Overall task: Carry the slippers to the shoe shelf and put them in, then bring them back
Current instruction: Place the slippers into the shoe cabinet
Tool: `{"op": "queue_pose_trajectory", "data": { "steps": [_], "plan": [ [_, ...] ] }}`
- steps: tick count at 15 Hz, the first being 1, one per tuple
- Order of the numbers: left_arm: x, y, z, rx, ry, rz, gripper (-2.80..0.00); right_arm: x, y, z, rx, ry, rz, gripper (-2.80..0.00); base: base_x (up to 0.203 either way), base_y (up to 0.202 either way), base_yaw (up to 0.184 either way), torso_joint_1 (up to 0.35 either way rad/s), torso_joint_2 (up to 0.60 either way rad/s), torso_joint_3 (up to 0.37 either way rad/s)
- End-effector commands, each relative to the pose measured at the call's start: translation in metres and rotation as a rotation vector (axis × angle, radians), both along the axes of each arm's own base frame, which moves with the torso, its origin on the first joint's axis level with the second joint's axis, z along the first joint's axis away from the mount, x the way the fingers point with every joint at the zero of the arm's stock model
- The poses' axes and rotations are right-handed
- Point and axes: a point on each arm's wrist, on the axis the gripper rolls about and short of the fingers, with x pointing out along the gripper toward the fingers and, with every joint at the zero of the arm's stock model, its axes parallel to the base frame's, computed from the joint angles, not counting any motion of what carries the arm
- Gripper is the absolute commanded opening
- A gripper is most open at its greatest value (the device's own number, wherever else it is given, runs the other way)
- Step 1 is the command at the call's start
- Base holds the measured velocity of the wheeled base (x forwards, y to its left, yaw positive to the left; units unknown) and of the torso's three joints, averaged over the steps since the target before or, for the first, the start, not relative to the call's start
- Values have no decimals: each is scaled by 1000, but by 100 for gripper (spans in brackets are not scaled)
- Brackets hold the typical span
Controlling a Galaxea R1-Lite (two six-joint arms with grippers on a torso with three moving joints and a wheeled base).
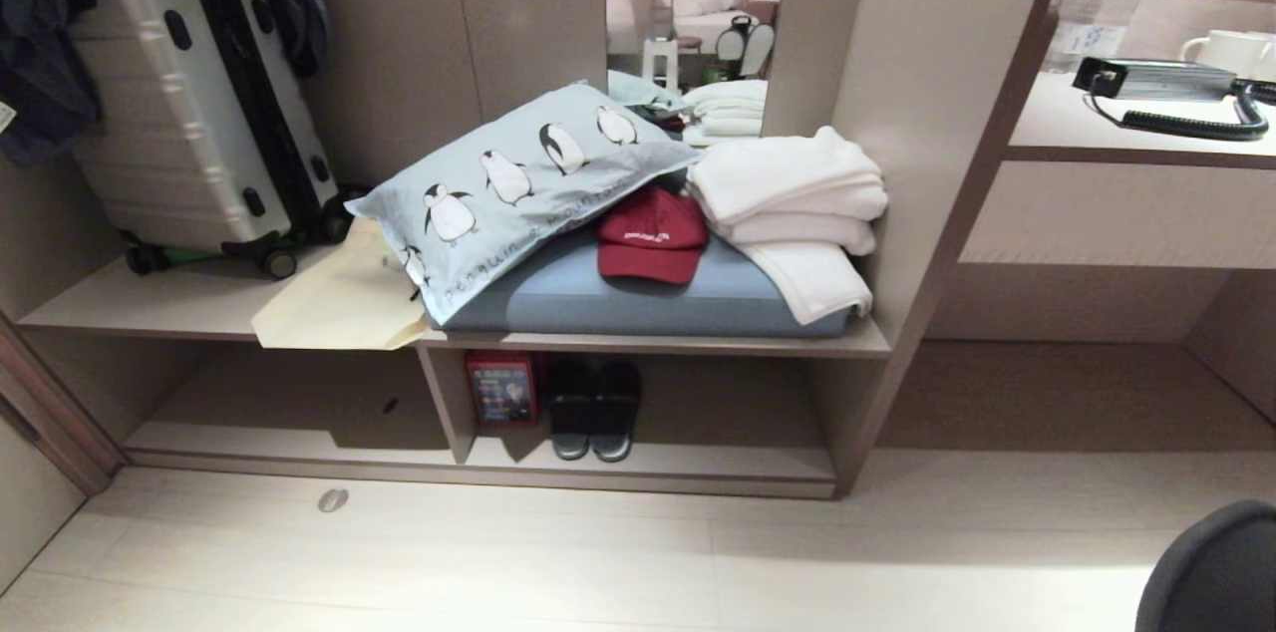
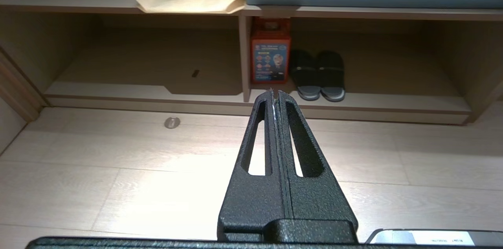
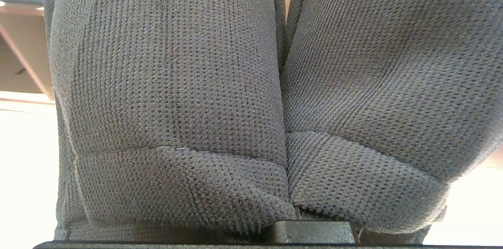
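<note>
The slippers (image 3: 251,96) are seen pressed side by side against the right wrist camera, grasped in the clenched jaws of the right gripper, whose fingers are hidden. The left gripper (image 2: 274,92) is held over the floor with its jaws closed on nothing, pointed at the shoe shelf (image 1: 638,461), where a dark pair (image 1: 594,408) is kept beside the divider.

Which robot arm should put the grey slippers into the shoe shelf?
The right. Its end effector is shut on the slippers, which fill the right wrist view. The left end effector is shut and empty, pointing toward the shoe shelf.
</note>
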Motion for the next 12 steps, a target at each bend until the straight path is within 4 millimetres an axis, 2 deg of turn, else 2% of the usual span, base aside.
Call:
{"op": "queue_pose_trajectory", "data": {
  "steps": [1,6,12],
  "plan": [
    [0,0,0,0,4,0,-280,0,0,0,0,-2,0,-280,0,203,3,2,2,-2],
    [0,0,0,1,4,0,-280,0,0,0,0,-2,0,-280,0,179,-3,3,4,2],
    [0,0,0,4,1,0,-280,0,0,0,0,-2,0,-280,0,12,0,0,1,0]
  ]
}}
